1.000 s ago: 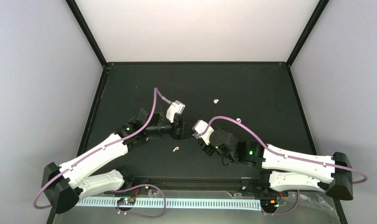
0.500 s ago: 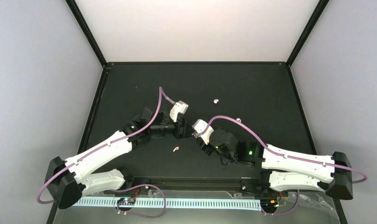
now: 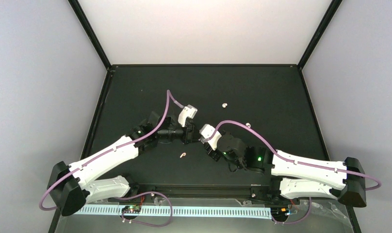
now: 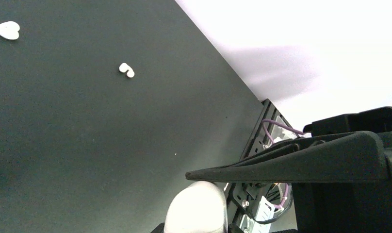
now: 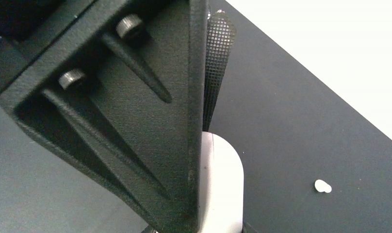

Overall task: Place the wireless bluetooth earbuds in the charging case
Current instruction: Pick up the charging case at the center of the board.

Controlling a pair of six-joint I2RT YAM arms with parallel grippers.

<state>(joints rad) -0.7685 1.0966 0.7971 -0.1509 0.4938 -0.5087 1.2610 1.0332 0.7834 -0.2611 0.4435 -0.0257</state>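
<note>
Steadying the small cream-white rounded charging case (image 5: 222,189), the right gripper (image 3: 204,140) clamps it. Whether the left gripper (image 3: 190,135) grips it cannot be told. Hold the case level and move one arm only. The nearest tiny pale curved-stem earbud (image 3: 183,155) lies near the case, on its near-left side.

A white rounded body (image 4: 196,211) runs off the bottom edge in the 2 wrist views; overhead, the arms (image 3: 111,155) hide it.
</note>
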